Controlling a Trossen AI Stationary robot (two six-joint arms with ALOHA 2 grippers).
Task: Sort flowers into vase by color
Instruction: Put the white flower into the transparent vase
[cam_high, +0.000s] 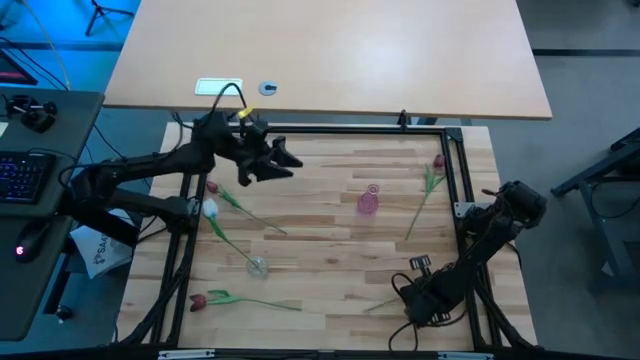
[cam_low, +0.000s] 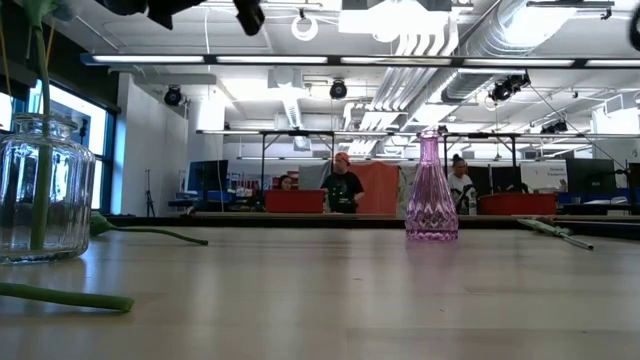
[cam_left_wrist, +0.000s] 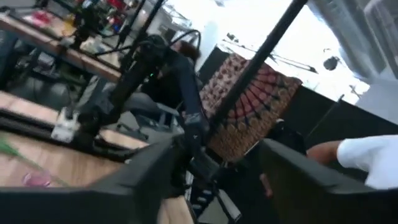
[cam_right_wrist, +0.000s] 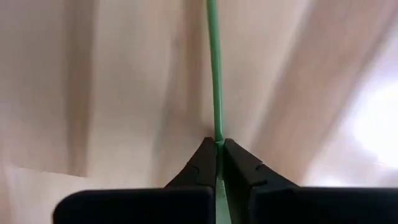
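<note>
A white tulip (cam_high: 210, 208) leans in the clear glass vase (cam_high: 257, 266), its stem (cam_low: 40, 130) inside the glass. One dark red tulip (cam_high: 437, 160) lies at the far right and another (cam_high: 198, 300) at the near left. A further stem (cam_high: 250, 212) lies left of centre. The pink vase (cam_high: 368, 200) stands upright and holds nothing. My left gripper (cam_high: 288, 162) hangs open, high above the far left of the table. My right gripper (cam_high: 412, 300), low at the near right, is shut on a green stem (cam_high: 385, 303). That flower's head is hidden. My right gripper (cam_right_wrist: 219, 146) pinches the thin green stem (cam_right_wrist: 214, 93) between its two fingertips (cam_right_wrist: 202, 158). The stem runs on between the fingers and out across them, roughly level over the table. The gripper points almost straight down, its arm reaching in from the table's right. The stem stays close over the wood.
A black metal frame (cam_high: 455, 190) borders the wooden table. A second, larger table (cam_high: 330, 60) stands beyond the far edge. Bare wood lies between the two vases. People (cam_low: 343, 185) show in the room behind. A keyboard (cam_high: 25, 175) sits off to the left.
</note>
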